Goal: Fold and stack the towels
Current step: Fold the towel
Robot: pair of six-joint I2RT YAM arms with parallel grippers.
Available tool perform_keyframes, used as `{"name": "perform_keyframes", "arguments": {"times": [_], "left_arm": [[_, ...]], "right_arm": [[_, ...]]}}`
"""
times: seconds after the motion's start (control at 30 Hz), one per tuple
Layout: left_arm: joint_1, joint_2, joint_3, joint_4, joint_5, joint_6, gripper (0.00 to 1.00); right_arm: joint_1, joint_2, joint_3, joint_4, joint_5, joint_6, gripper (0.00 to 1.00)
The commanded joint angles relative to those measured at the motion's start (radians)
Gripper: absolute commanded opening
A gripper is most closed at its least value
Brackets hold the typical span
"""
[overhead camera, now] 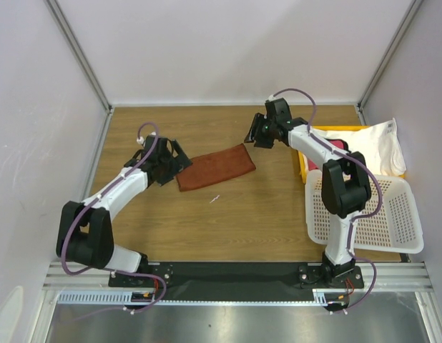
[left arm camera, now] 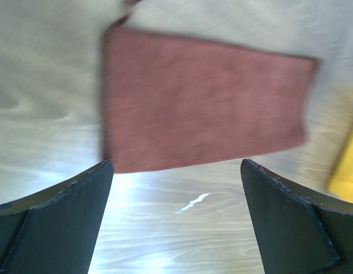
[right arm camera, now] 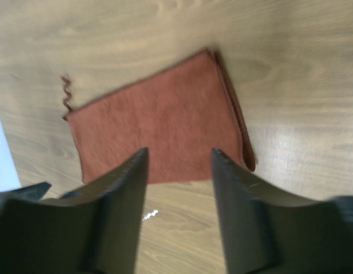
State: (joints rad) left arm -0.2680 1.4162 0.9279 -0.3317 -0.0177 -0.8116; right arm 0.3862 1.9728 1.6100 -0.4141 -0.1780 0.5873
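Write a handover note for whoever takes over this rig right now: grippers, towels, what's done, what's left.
Left gripper: open, empty, at the left end of the reddish-brown towel.
Right gripper: open, empty, near that towel's far right corner.
Reddish-brown towel: folded, flat on the table.
White towel: draped over the yellow tray; pink towel in it.
Done: one towel folded.
Left: the other two, then the stack.

Bare table [overhead camera: 228, 221] near and far of the brown towel [overhead camera: 216, 167] is passable; basket [overhead camera: 400, 214] and yellow tray [overhead camera: 303, 168] crowd the right edge.
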Motion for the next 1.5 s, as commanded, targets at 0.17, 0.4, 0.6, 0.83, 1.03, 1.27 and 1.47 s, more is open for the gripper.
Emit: {"name": "perform_keyframes", "arguments": {"times": [0.17, 0.4, 0.6, 0.83, 1.03, 1.27, 1.47], "left_arm": [[0.065, 0.013, -0.06, 0.082, 0.101, 0.006, 0.99], [0.073, 0.043, -0.107, 0.157, 0.134, 0.006, 0.98], [0.073, 0.066, -0.133, 0.22, 0.147, 0.028, 0.97], [0.073, 0.102, -0.146, 0.237, 0.151, 0.038, 0.95], [0.073, 0.112, -0.164, 0.253, 0.153, 0.057, 0.94], [0.073, 0.127, -0.173, 0.272, 0.151, 0.083, 0.94], [0.073, 0.147, -0.187, 0.292, 0.16, 0.088, 0.93]], "right_arm": [[0.031, 0.037, 0.034, -0.034, -0.029, -0.099, 0.36], [0.036, 0.1, 0.085, -0.051, -0.049, -0.136, 0.43], [0.042, 0.115, 0.096, -0.046, -0.067, -0.162, 0.5], [0.048, 0.133, 0.123, -0.075, -0.055, -0.207, 0.54], [0.046, 0.133, 0.14, -0.072, -0.051, -0.236, 0.61], [0.043, 0.129, 0.146, -0.089, -0.029, -0.28, 0.64], [0.039, 0.132, 0.146, -0.092, -0.028, -0.282, 0.64]]}}
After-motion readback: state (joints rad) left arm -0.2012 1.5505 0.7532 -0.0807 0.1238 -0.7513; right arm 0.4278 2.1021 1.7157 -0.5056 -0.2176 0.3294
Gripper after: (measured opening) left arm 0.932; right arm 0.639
